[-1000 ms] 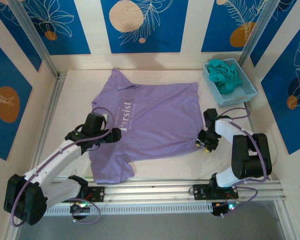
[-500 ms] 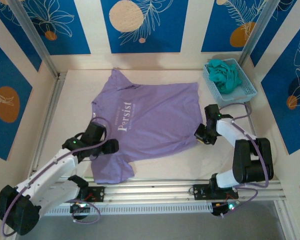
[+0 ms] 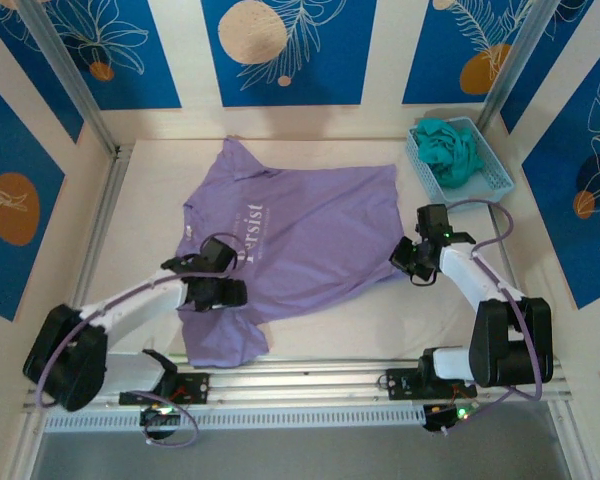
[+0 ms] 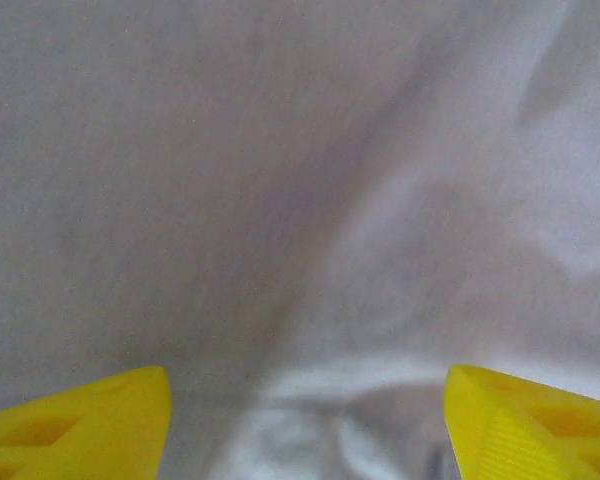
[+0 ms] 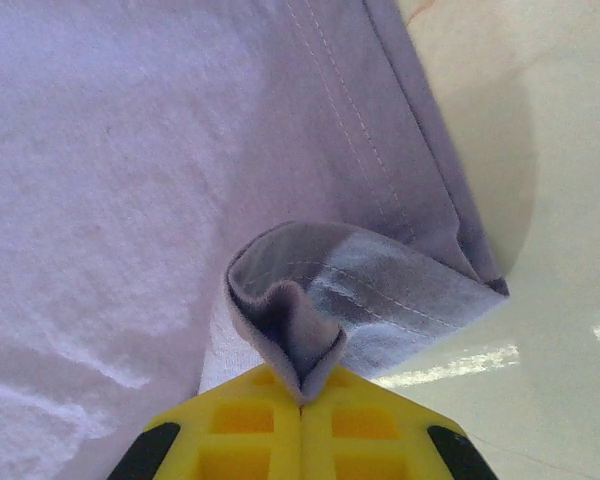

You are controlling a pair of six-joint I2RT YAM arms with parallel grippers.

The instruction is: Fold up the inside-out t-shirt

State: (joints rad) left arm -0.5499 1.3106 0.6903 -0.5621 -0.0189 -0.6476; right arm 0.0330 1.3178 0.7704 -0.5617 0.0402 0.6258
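From above, the purple t-shirt [image 3: 300,225] lies spread flat in the middle of the counter [image 3: 330,335]. The left arm reaches low across, and the left hand [image 3: 225,293] is over the shirt's near left part. The right arm bends out, and the right hand [image 3: 412,262] is at the shirt's right edge. A blue basket [image 3: 485,180] stands far right, apart from the shirt.

In the left wrist view, the yellow fingers [image 4: 90,425] are spread wide over cloth (blurry here) and hold nothing.

In the right wrist view, the right hand is closed tight, pinching a small fold of the shirt's hem. Bare counter lies just beside that edge.
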